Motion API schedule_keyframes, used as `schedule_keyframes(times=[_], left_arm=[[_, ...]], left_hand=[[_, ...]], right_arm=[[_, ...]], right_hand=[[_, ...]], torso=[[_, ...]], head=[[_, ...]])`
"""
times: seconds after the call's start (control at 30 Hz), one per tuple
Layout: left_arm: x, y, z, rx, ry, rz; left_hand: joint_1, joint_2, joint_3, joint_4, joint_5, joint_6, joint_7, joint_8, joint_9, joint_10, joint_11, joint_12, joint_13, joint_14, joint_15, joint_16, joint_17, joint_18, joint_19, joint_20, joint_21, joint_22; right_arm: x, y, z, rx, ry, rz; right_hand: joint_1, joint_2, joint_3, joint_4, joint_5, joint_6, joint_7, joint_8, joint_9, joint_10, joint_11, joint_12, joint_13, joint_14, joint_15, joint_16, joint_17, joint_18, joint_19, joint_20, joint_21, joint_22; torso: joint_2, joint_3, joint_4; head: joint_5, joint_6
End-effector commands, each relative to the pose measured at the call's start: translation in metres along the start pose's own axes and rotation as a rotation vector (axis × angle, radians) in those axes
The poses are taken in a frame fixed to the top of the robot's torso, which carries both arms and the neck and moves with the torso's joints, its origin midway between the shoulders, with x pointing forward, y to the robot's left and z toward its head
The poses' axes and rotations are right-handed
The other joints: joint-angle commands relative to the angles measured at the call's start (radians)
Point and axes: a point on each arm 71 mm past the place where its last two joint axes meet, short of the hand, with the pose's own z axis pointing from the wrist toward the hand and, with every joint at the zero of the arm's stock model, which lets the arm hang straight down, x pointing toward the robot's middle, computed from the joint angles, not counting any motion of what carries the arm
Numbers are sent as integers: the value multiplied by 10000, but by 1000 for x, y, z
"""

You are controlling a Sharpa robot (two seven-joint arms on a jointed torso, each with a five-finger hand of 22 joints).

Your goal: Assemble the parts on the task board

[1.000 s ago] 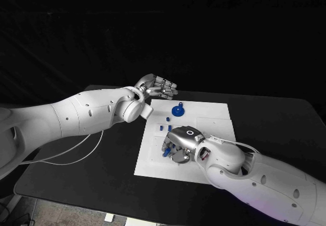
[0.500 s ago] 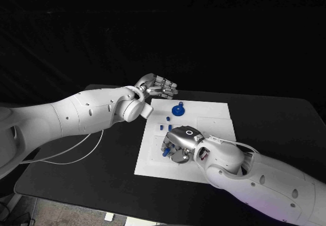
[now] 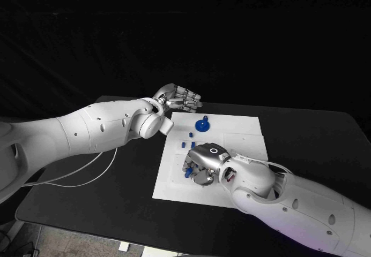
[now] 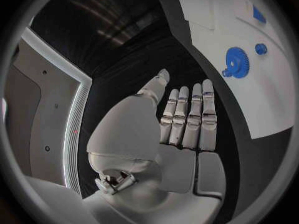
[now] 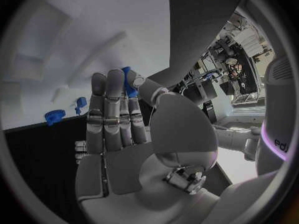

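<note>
The right hand sits low over the near-left part of the task board, pinching a small blue part between thumb and a fingertip, the other fingers extended alongside. The step in hand appears to be carrying or seating this part on the board (whether it touches the plate cannot be told). The left hand hovers past the board's far-left corner, fingers straight and close together, holding nothing.

A blue gear lies on the far-left part of the board, with a few small blue pieces between it and the right hand.

The next move likely calls for aligning the pinched part over its seat and pressing down without tilting.

The board is a white plate on a black table; the room beyond is dark.
</note>
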Motion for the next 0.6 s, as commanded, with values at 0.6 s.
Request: schedule_keyframes(times=[0.6], left_arm=[[3, -2, 0, 32, 184, -116]], left_hand=[[36, 70, 8, 21, 18, 1, 38, 18, -1, -29, 36, -6, -4, 2, -47, -44, -6, -41, 51, 16, 53, -9]], right_arm=[[13, 3, 6, 124, 636, -807]], right_hand=[[-37, 73, 43, -39, 123, 91, -5, 34, 250, 98, -70, 21, 9, 92, -75, 39, 12, 183, 15, 23, 27, 180]], torso=[[8, 4, 19]], head=[[-18, -55]])
